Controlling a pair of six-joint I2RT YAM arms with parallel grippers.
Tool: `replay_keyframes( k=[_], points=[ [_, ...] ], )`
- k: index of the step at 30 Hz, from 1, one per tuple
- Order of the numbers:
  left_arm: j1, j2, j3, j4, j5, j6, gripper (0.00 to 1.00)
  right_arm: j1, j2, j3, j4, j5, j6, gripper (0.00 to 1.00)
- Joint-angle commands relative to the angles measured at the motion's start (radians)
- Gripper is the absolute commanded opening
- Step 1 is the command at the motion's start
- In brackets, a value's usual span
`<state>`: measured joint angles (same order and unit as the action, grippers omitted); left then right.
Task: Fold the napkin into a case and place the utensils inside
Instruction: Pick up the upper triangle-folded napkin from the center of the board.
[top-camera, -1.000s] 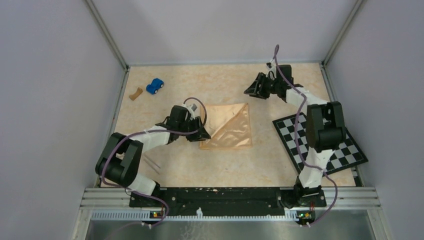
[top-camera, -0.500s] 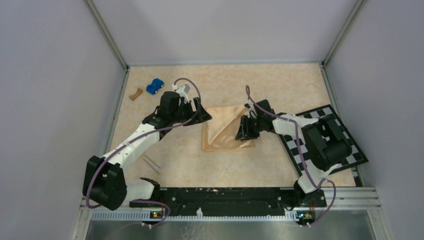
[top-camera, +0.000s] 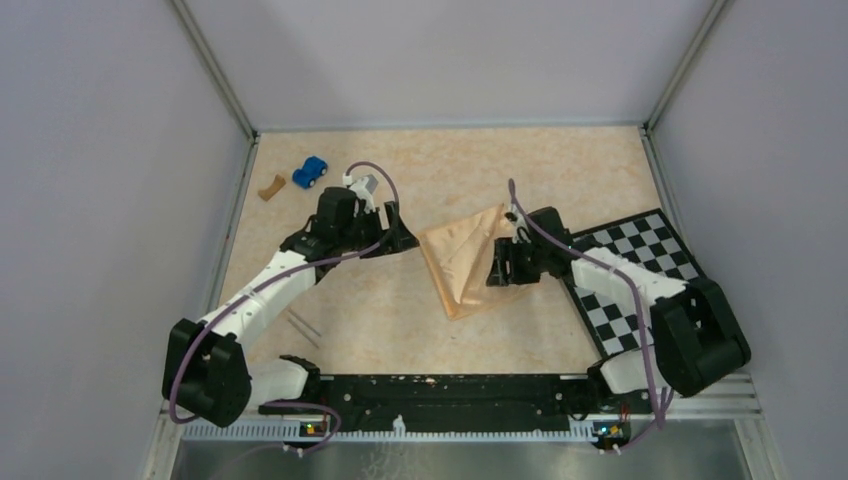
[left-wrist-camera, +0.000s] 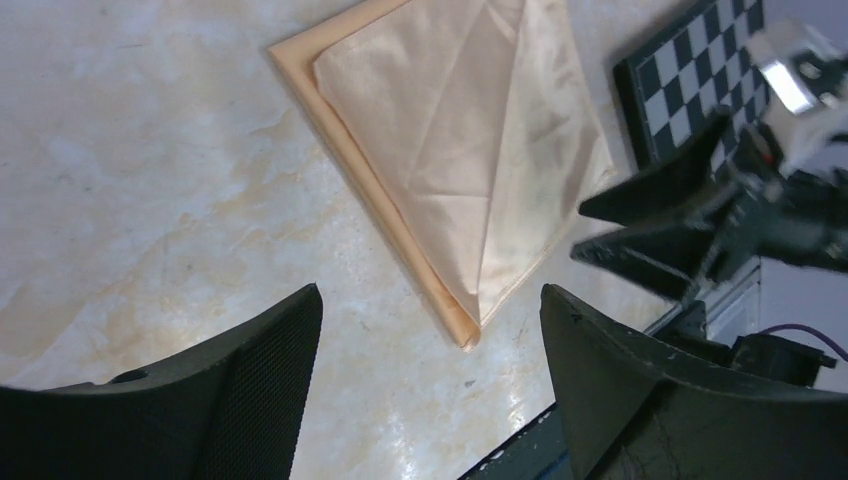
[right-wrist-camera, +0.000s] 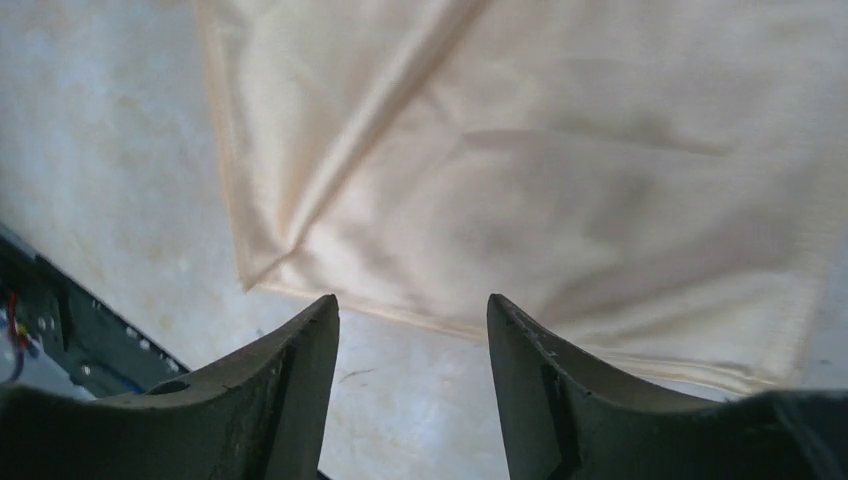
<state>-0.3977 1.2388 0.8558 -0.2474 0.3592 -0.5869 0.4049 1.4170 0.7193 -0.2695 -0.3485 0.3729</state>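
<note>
**One napkin, two open grippers, utensils lying outside**

Seen from above, the single napkin (top-camera: 468, 258) lies near the middle of the table (top-camera: 560, 170). It is folded in layers and turned like a diamond, with one corner towards 1 o'clock and one towards 6. The left wrist view shows a lower layer's edge peeking out along one side, and several creases.

The left gripper (left-wrist-camera: 430, 295) is at the napkin's 9 o'clock, just beside its corner. Its jaws are wide apart with nothing between them. The right gripper (right-wrist-camera: 412, 310) is at the napkin's 3 o'clock, over that edge. Its jaws stand apart and pinch nothing, with the cloth's edge just past their tips. Whether they touch the cloth cannot be told.

The utensils (top-camera: 303, 328) lie at 8 o'clock, well apart from the napkin. Two thin pieces can be made out.

One checkerboard (top-camera: 640, 270) sits at 3 to 4 o'clock, partly under the right arm. One blue car (top-camera: 311, 171) and one brown scrap (top-camera: 270, 186) sit side by side at 10 o'clock.
</note>
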Motion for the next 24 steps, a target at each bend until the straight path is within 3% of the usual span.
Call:
replay_keyframes(
  k=[1, 3, 10, 17, 24],
  points=[
    [0.049, -0.055, 0.056, -0.097, -0.086, 0.077, 0.85, 0.200, -0.139, 0.072, -0.084, 0.127, -0.083, 0.58],
    [0.109, -0.082, 0.053, -0.149, -0.140, 0.051, 0.84, 0.291, -0.115, 0.114, -0.088, 0.205, -0.070, 0.59],
    [0.256, -0.184, -0.092, -0.086, -0.069, -0.042, 0.83, 0.535, 0.164, 0.406, -0.266, 0.479, -0.035, 0.52],
    [0.284, -0.179, -0.095, -0.109, -0.069, 0.026, 0.83, 0.613, 0.330, 0.540, -0.351, 0.541, -0.027, 0.40],
    [0.308, -0.197, -0.126, -0.098, -0.038, 0.044, 0.83, 0.624, 0.391, 0.572, -0.363, 0.538, -0.027, 0.43]
  ],
)
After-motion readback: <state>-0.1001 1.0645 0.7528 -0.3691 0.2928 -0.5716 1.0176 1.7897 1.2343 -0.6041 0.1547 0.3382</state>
